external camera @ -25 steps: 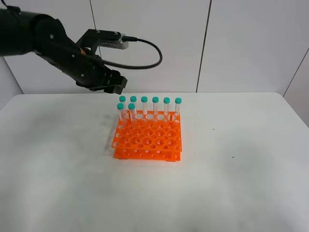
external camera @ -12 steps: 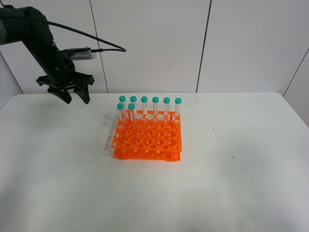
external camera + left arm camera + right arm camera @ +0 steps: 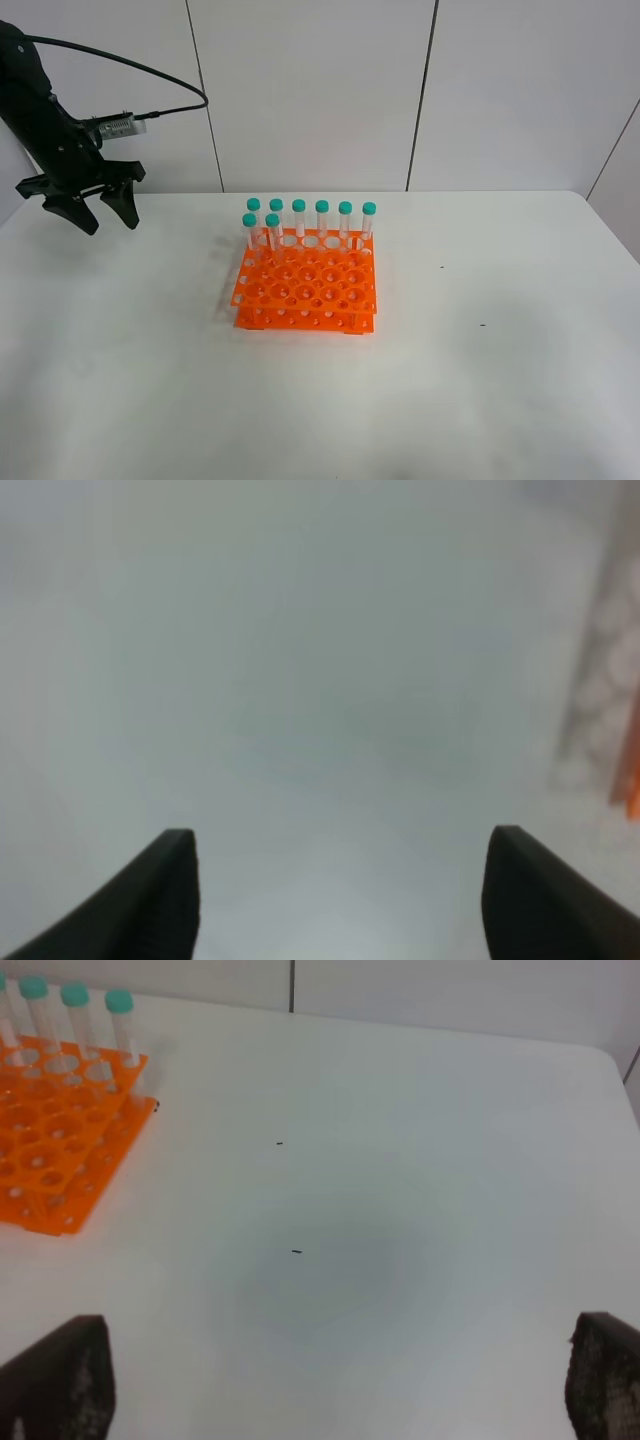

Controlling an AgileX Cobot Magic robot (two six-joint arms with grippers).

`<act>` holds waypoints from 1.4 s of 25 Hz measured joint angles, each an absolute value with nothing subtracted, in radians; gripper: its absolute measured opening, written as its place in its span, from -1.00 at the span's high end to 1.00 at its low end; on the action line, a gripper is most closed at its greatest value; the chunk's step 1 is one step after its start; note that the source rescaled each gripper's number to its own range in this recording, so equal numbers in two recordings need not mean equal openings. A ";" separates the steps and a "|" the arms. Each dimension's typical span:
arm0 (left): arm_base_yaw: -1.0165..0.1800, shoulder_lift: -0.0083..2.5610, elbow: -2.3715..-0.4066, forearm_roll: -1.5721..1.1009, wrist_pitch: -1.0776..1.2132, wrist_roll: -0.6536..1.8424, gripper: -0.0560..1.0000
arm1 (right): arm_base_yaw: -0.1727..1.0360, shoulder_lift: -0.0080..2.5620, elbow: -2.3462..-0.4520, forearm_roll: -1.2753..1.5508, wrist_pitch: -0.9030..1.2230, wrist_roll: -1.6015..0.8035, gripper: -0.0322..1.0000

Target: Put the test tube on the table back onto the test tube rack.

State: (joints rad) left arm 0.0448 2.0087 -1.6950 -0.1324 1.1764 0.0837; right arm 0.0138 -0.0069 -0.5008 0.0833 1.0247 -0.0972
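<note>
Orange plastic marks the test tube rack (image 3: 306, 283), where eight teal-capped tubes are stood upright; no test tube is seen lying on the table (image 3: 480, 380). The left gripper (image 3: 85, 205) is held apart and empty, well left of the rack. The right gripper (image 3: 330, 1380) is likewise spread, holding nothing.

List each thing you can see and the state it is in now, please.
Left pincer: open, empty, in the air far left of the rack.
Right pincer: open, empty, above the bare table.
Tubes: eight, capped, upright in the rack.
Rack: flat on the table, most holes empty.
Table: no loose tube visible.
</note>
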 joint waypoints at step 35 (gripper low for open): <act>0.044 0.317 -0.498 -0.069 1.056 0.101 -0.94 | 0.014 -0.007 -0.501 0.083 1.025 -0.097 -1.00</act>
State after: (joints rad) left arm 0.0438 0.3171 -0.4981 -0.0694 1.0565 0.1010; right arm 0.0138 -0.0069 -0.5008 0.0833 1.0247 -0.0972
